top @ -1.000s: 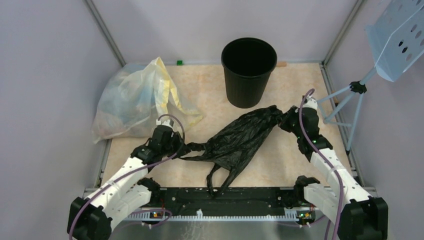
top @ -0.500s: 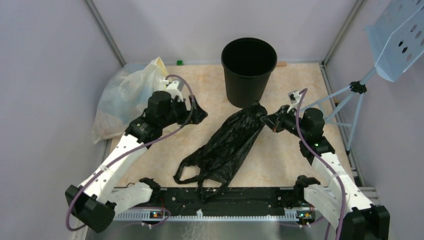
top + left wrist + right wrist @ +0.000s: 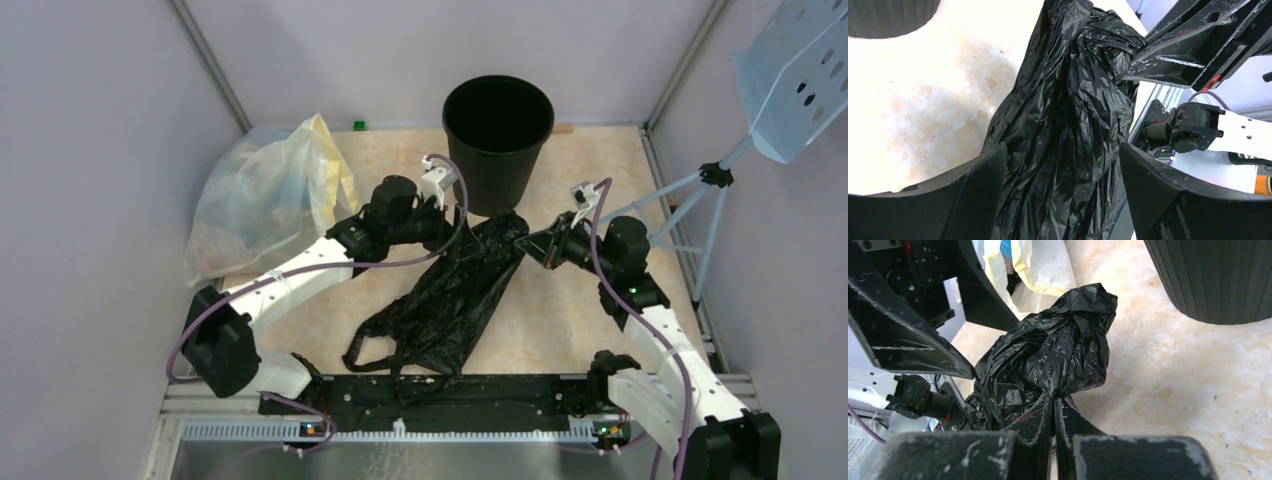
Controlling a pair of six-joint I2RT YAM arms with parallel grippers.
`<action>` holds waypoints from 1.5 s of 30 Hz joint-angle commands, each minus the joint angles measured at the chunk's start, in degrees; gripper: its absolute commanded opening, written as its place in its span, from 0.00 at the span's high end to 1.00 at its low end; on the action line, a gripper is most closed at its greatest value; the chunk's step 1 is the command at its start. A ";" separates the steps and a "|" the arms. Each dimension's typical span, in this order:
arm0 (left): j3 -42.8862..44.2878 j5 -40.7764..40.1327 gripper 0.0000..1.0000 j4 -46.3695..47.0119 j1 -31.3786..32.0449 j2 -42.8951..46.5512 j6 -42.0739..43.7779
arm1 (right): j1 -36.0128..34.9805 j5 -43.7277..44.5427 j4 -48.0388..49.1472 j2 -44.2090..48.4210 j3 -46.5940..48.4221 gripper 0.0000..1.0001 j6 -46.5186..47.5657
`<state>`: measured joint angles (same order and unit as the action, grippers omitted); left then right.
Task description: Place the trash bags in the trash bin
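Swinging across from the yellow bag's side, the left arm had come to the middle of the pale marbled desk (image 3: 590,170).

Nearest the arms' bases, the two loop handles (image 3: 375,350) of the thin, crinkly, glossy black plastic bag (image 3: 450,295) lay slack on the desk. From there the bag ran away towards the right hand (image 3: 1053,405). Its fingers were pressed together on a bunched fold at the bag's far end, which looked slightly raised. The left hand (image 3: 1062,155) hung spread wide over that same bunched stretch, straddling it and gripping nothing.

Just beyond stood the round black ribbed plastic bin (image 3: 497,150), upright, with the bag's gathered end near its base. Off to the far left sat the big translucent pale-yellow bag (image 3: 265,200).

To my eye they were at the stage of taking a second hold, with nothing yet in the bin. The next move seemed to call for the left hand to close on the plastic. Both arms would then have to lift the bundle over the rim, and the long tail would probably drag.
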<state>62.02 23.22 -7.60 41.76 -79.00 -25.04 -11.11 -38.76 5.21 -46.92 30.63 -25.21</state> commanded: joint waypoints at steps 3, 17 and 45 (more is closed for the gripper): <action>1.53 6.01 0.14 10.96 0.55 -2.01 -1.60 | -1.93 -0.60 3.27 0.53 0.72 1.00 0.85; 5.81 2.36 0.77 7.86 2.45 -7.47 -1.30 | -8.84 3.62 1.83 1.12 1.49 1.00 2.59; 12.46 23.71 1.00 -7.23 0.47 -3.24 12.38 | -8.66 5.87 6.22 10.78 -4.39 0.29 -4.61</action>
<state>73.84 39.18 -16.73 42.26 -85.30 -14.74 -19.73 -17.89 -2.35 -36.23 26.94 -27.73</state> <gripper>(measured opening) 0.004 0.689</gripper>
